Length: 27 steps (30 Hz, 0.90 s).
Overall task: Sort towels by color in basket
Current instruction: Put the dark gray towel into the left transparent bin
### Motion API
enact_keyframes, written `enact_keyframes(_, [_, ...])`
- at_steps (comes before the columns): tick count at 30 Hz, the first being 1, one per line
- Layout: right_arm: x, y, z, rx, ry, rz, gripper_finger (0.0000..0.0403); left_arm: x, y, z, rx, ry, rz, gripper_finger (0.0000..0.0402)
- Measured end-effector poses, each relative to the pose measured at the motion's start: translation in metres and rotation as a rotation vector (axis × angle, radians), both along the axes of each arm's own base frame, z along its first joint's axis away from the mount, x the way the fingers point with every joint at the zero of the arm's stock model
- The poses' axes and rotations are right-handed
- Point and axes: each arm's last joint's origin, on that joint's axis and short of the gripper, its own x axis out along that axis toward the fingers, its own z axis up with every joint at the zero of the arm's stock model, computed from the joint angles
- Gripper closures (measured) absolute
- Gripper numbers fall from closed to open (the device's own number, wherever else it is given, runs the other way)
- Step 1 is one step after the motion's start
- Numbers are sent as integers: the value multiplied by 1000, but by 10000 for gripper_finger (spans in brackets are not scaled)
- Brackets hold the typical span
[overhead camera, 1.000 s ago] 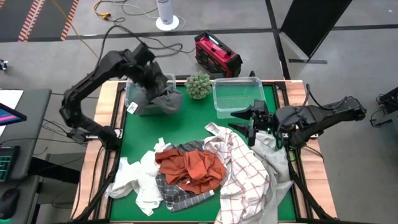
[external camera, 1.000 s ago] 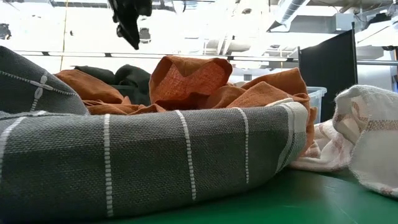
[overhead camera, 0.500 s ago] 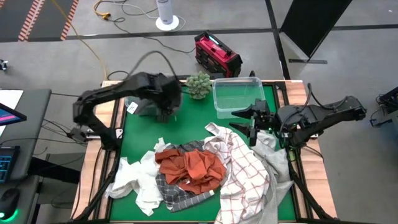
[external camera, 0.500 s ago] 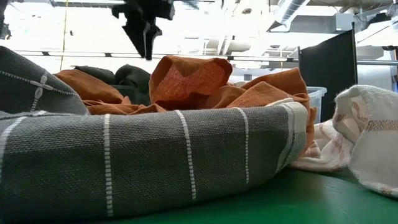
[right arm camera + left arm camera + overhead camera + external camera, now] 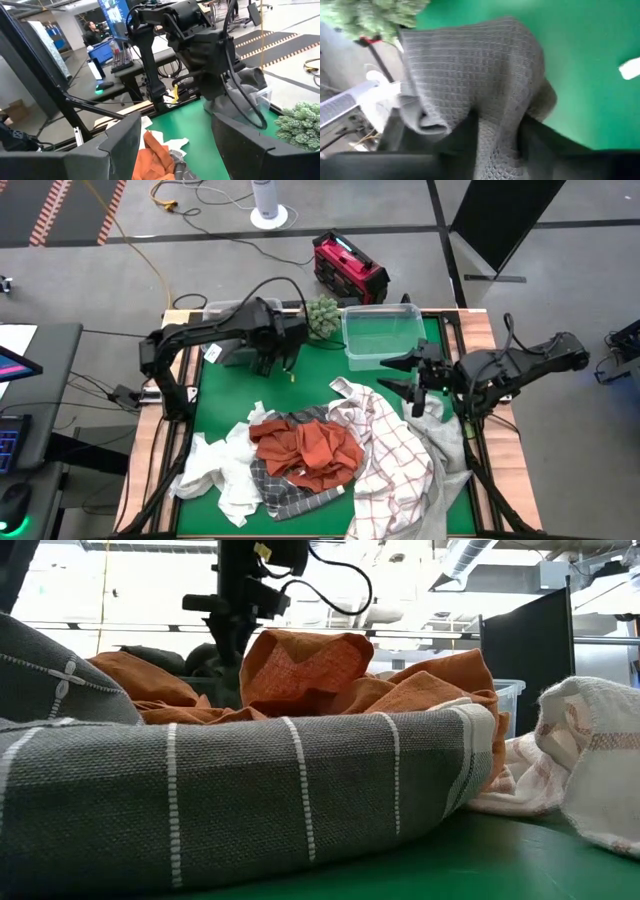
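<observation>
A grey waffle-weave towel (image 5: 238, 352) lies in the left bin (image 5: 214, 313) and hangs over its near rim. My left gripper (image 5: 278, 358) is low at that towel's right side, mostly shut and still closing; in the left wrist view the towel (image 5: 485, 75) fills the gap between the fingers. On the near half of the table lies a pile: rust-orange towel (image 5: 312, 452), dark grey plaid (image 5: 290, 490), white grid-lined (image 5: 395, 455), white (image 5: 215, 475), light grey (image 5: 443, 430). My right gripper (image 5: 405, 377) hovers open over the pile's far right corner. My left gripper (image 5: 497, 117) has the grey towel's hanging fold (image 5: 495, 100) showing between its two fingers, which point down at it. I cannot tell whether the fingers touch the cloth.
A clear, bare bin (image 5: 350, 345) stands at the far right, and a green plant ball (image 5: 319, 317) sits between the two bins. Bare green table (image 5: 310, 375) lies between the bins and the pile. A red box (image 5: 348, 268) stands on the floor beyond.
My left arm has swung from high above the left bin down and toward the table's right and near side, ending low beside the grey towel's hanging part. The pile has stayed as it was.
</observation>
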Motion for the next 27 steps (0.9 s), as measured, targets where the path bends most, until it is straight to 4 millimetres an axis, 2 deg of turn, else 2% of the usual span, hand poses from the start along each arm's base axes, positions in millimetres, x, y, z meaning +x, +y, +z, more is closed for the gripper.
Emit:
enact_keyframes(2, [0,1,0,-2,0,3,133,-2,-1,2,2,-10,23,357])
enact_keyframes(4, [0,1,0,-4,1,3,133,-7,0,5,-4,-9,67,388])
enact_keyframes(7, [-2,0,1,-3,-2,3,133,-21,3,15,16,-40,166,398])
enact_keyframes(11, [-6,-1,3,2,-16,3,133,-47,13,42,125,-212,393,400])
enact_keyframes(14, [-7,-3,5,5,-24,-1,133,-73,29,57,183,-313,614,400])
enact_keyframes(17, [-7,-4,5,7,-28,-7,133,-94,51,61,173,-370,809,401])
enact_keyframes(20, [-6,-2,4,14,-27,-3,133,-108,75,57,106,-406,952,401])
enact_keyframes(22, [-5,-1,4,16,-25,4,133,-109,90,48,40,-446,1028,401])
enact_keyframes(27, [-6,3,4,17,-30,16,133,-111,113,0,-89,-393,1193,401])
